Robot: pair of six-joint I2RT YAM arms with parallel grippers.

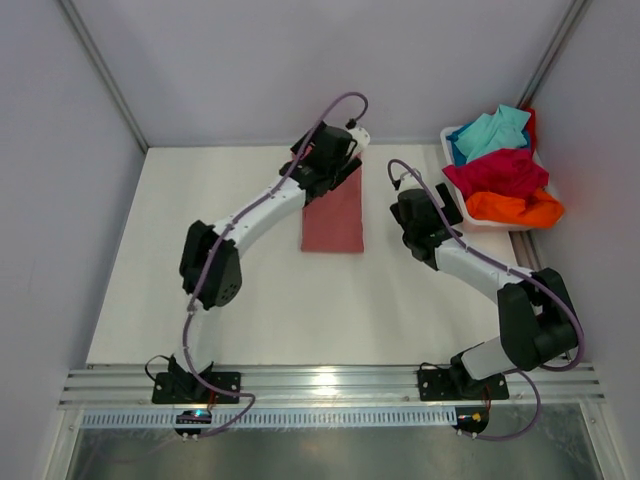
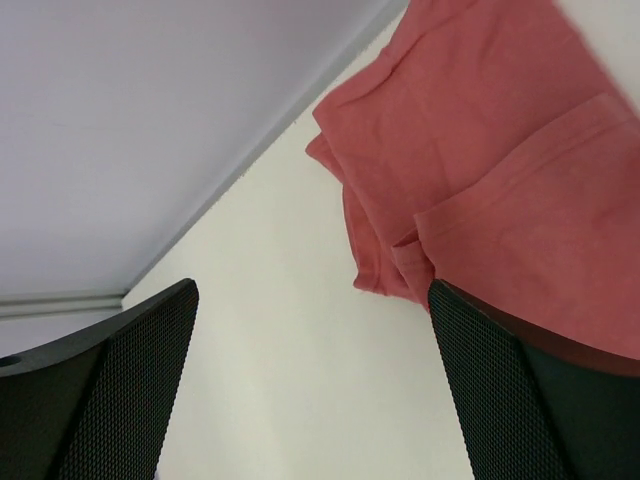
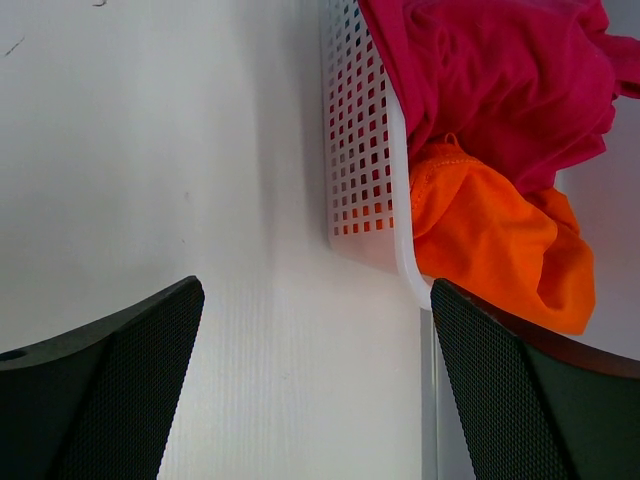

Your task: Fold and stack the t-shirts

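A dusty salmon-pink t-shirt lies folded into a narrow rectangle on the white table, left of centre at the back. My left gripper hovers at its far end, open and empty. In the left wrist view the pink t-shirt shows layered folded edges up and to the right of my open left gripper. Turquoise, crimson and orange t-shirts lie crumpled in the white tub. My right gripper is open and empty, just left of the tub.
The right wrist view has the perforated white tub close ahead, with the crimson t-shirt and the orange t-shirt spilling over its rim. Pale walls close in the table at the back and both sides. A metal rail runs along the near edge.
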